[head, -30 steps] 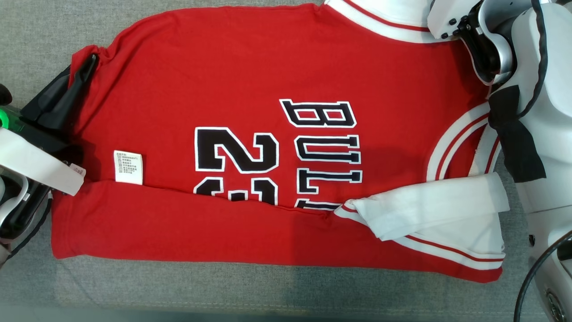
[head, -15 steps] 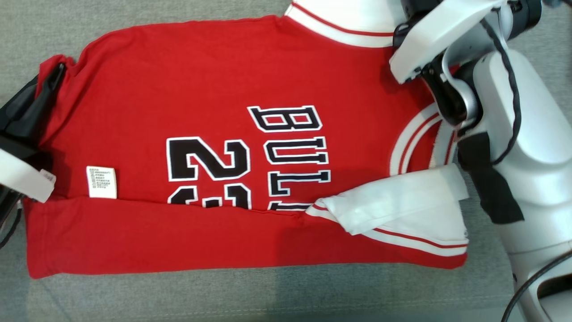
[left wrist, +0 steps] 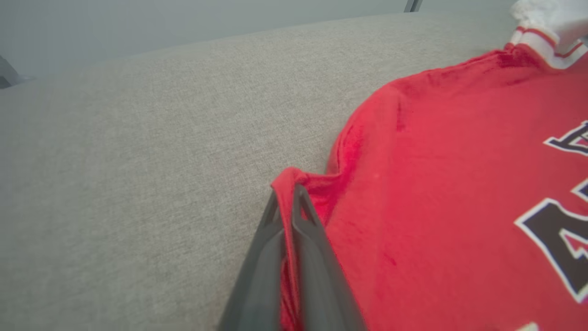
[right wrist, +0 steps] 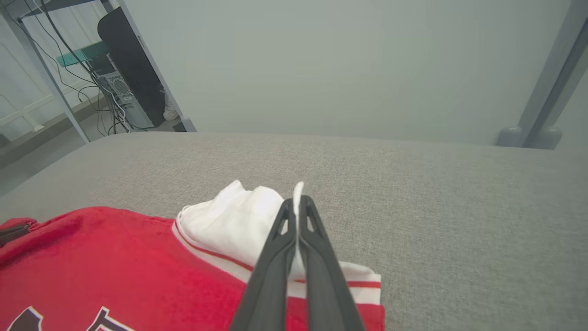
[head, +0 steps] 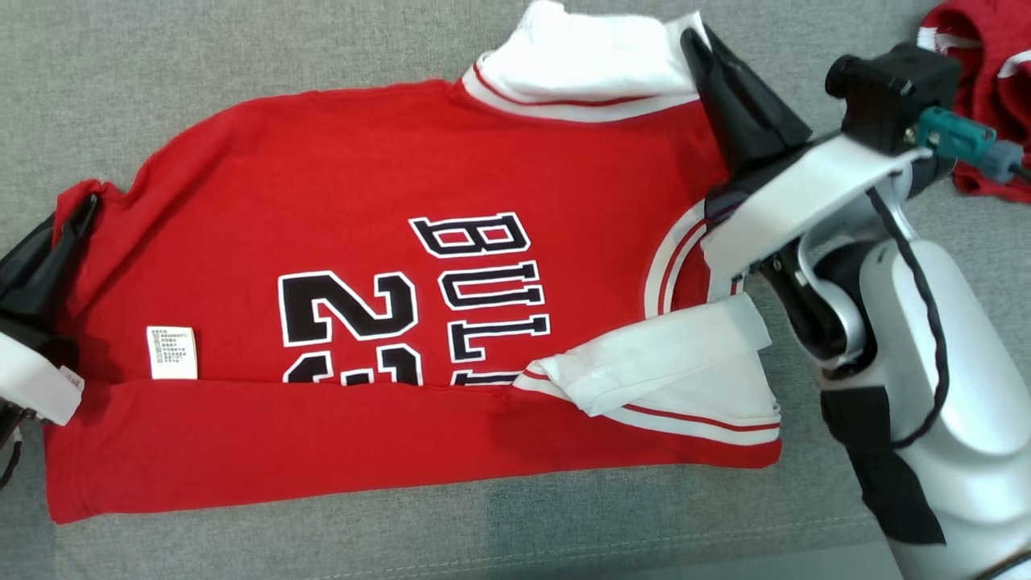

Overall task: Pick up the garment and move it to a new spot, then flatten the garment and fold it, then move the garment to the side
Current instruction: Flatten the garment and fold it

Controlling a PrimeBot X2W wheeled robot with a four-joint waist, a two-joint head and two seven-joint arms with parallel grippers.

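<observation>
Closed right gripper (right wrist: 297, 202) onto the far white sleeve (right wrist: 229, 225) and bunched it up a little. Left gripper (left wrist: 287, 191) still pinching the hem corner (left wrist: 294, 177) of red jersey (head: 322, 201), mid grey cushion (head: 242, 48). Probably ready for folding far side inward.

Grey upholstery (head: 242, 64) bears the red jersey (head: 338, 201) and a second red garment (head: 987, 80).
</observation>
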